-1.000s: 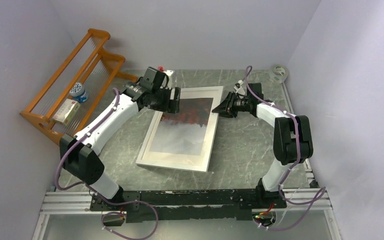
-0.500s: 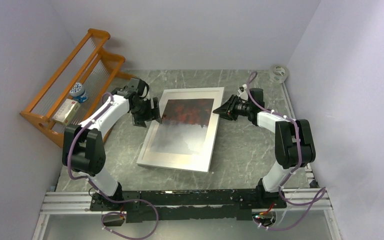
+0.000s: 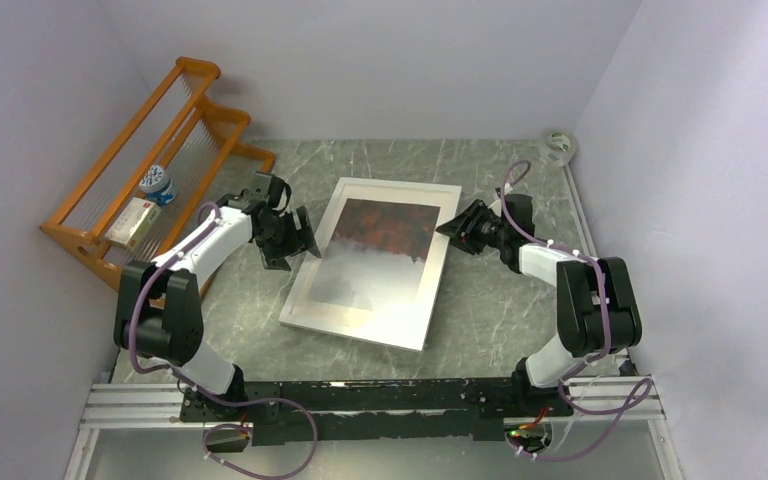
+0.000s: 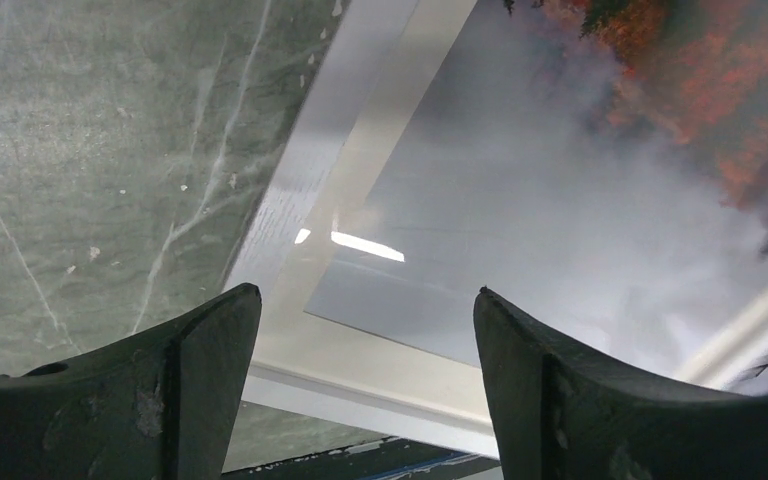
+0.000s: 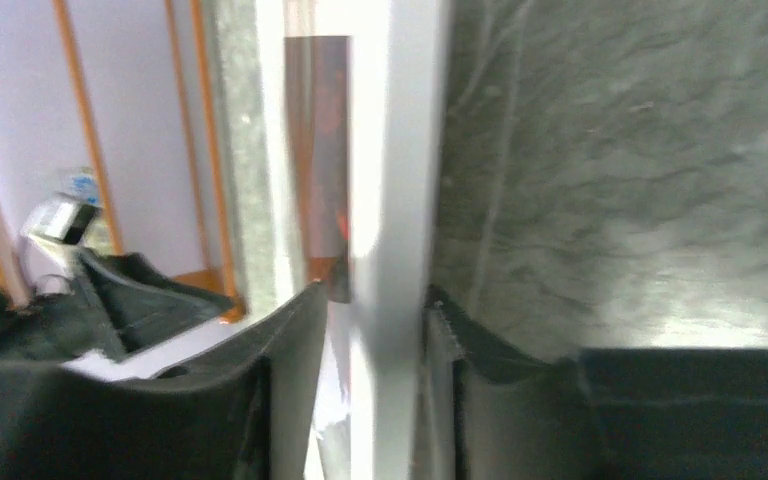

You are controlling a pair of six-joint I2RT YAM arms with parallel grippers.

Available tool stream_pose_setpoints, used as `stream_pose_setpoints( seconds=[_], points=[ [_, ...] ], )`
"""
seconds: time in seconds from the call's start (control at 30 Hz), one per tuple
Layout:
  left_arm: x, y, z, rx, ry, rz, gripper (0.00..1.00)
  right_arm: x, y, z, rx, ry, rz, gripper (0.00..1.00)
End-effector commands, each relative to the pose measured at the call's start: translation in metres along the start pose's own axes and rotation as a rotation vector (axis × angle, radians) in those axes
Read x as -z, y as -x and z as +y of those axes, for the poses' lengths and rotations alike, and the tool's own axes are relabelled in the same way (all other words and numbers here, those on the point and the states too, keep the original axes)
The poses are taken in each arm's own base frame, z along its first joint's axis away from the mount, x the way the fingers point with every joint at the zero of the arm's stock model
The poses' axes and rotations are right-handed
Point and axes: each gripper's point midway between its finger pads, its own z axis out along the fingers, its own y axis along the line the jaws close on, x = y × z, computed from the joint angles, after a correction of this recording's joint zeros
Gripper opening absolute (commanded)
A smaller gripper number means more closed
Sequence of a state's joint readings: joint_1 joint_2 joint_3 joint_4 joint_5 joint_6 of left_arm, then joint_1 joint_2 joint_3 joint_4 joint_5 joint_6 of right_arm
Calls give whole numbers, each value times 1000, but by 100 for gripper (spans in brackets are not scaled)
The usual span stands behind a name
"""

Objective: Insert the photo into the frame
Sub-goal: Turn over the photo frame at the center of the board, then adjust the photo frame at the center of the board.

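Here, one frame (image 3: pixel 355 333) lies tilted mid-worktop (image 3: pixel 480 310), its right side raised, one photo (image 3: pixel 375 260) within its border, red trees toward the far edge. The left gripper (image 3: pixel 297 246) hovers just beside the frame's left edge, jaws wide apart, holding nothing. The right gripper (image 5: pixel 375 295) straddles the frame's right rim; whether it pinches, I cannot tell. One orange rack (image 3: pixel 198 70) in the far left corner carries one box (image 3: pixel 132 222) and one jar (image 3: pixel 158 184). One tape roll (image 3: pixel 557 146) sits at the far right corner.

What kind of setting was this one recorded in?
Probably a lab test cell, not a home: plain walls box in a marble-look table, a metal rail runs along its near edge, and an orange rack holds small items.
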State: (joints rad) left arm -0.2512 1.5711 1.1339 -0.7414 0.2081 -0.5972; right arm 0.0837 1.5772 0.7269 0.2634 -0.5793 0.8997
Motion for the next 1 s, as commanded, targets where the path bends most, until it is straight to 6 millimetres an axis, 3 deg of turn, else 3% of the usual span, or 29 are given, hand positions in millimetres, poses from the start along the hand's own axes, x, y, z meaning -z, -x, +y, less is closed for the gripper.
stream_pose_setpoints(
  seconds=[0.0, 0.07, 0.23, 0.43, 0.67, 0.97],
  points=[
    [8, 9, -2, 27, -23, -68, 83, 5, 1, -26, 84, -76, -52, 55],
    [7, 9, -3, 27, -32, -67, 83, 7, -4, -32, 93, -86, -40, 64],
    [7, 9, 0, 26, -21, -69, 84, 9, -8, -49, 97, -164, -22, 73],
    [13, -3, 17, 64, 64, -46, 85, 24, 12, -72, 115, -394, -77, 79],
    [32, -48, 41, 132, 121, 13, 90, 30, 66, -46, 162, -477, -192, 79],
    [20, -116, 54, 272, 78, 176, 91, -25, 131, -17, 235, -430, -210, 80]
  ],
)
